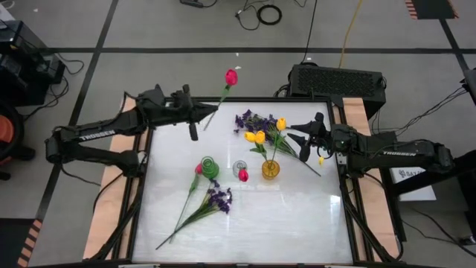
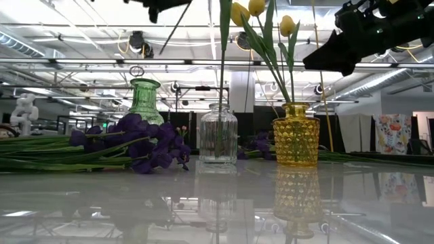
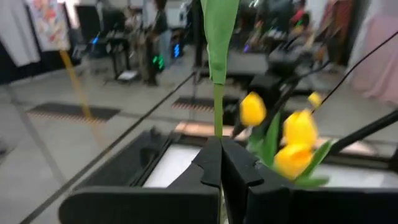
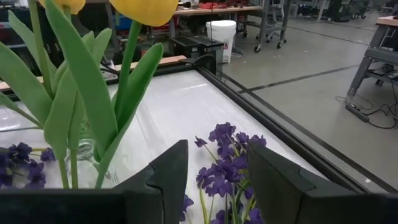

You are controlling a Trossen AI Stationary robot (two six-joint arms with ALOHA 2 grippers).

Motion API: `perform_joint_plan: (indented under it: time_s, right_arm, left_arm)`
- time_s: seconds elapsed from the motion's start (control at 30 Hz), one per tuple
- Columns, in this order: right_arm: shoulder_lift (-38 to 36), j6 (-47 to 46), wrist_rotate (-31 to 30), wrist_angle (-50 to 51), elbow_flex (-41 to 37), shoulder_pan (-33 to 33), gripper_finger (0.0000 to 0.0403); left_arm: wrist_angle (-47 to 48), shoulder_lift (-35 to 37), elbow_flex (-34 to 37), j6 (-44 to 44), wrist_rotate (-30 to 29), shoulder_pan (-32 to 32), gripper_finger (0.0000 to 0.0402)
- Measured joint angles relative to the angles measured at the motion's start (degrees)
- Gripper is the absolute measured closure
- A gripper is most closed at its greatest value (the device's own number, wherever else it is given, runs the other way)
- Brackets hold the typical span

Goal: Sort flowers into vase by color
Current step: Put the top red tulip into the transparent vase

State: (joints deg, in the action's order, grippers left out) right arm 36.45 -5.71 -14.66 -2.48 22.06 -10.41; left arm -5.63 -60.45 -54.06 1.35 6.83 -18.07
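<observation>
My left gripper hangs high over the table's far left, shut on a pink-red tulip. My right gripper waits open at the far right, beside yellow tulips that stand in the yellow vase. Purple sprigs lie on the table beyond its fingers. A pink-red tulip stands with its stem in the clear vase. The green vase stands to the left of the clear one. Beside it another pink-red tulip and a purple sprig lie flat. My left gripper pinches the tulip's green stem between its two fingers, on the stem's lower part. The fingers come level from the table's left and lie across the stem. The tulip stands roughly upright above them, its head up and its lower end clear of the table.
The three vases stand in a row at the table's middle. The near right part of the white tabletop is bare. A black box sits behind the far edge. Wooden rails run along both sides.
</observation>
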Motion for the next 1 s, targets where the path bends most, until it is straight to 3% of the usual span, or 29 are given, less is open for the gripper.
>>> perform_joint_plan:
  time_s: [0.47, 0.83, 1.0]
  right_arm:
    - [0.0, -1.1, 0.0, -0.8, 0.0, 0.0, 0.0248]
    - [0.0, -2.6, 0.0, -0.3, 0.0, 0.0, 0.0248]
    - [0.0, -2.6, 0.0, -0.3, 0.0, 0.0, 0.0248]
  left_arm:
    - [-21.8, -11.0, 0.9, -2.8, -5.4, 8.5, 0.0401]
    - [-54.6, -12.8, 16.5, -6.7, -9.7, 12.8, 0.0402]
    - [-62.1, -16.3, 19.6, -7.0, -13.0, 15.3, 0.0402]
